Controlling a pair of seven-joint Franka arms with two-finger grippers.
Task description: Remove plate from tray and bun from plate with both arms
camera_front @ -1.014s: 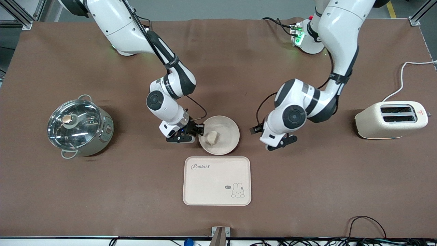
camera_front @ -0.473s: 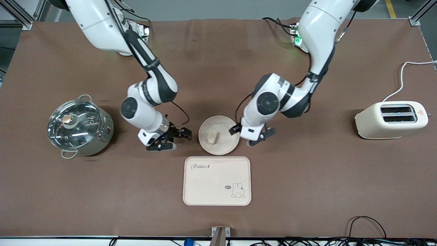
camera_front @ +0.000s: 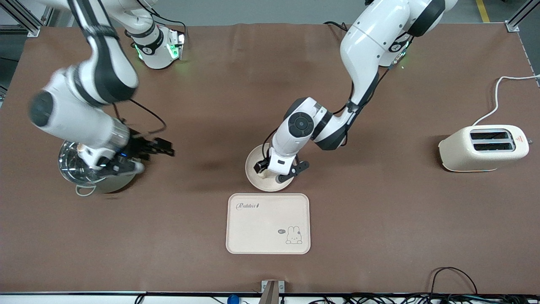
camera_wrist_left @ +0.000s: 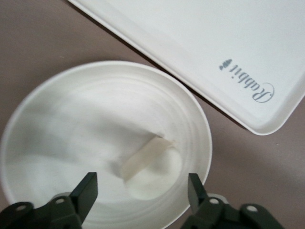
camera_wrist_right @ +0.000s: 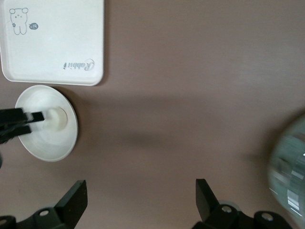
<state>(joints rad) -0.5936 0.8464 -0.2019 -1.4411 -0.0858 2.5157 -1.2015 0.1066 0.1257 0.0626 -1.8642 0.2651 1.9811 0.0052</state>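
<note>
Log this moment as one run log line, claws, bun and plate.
left claw: open, over bun on plate | right claw: open, beside pot | tray: nearer camera than plate

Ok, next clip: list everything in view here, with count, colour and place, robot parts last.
plate: one, cream, mid-table, just farther from the front camera than the tray.
bun: one, pale cream-white, in the plate.
tray: one, cream with a rabbit drawing, nearest the front camera.
pot: one, steel with a glass lid, toward the right arm's end.
toaster: one, cream, toward the left arm's end, its white cable running off the table edge.
left gripper: one, black, open over the bun in the plate.
right gripper: one, black, open, beside the pot, over bare table.
</note>
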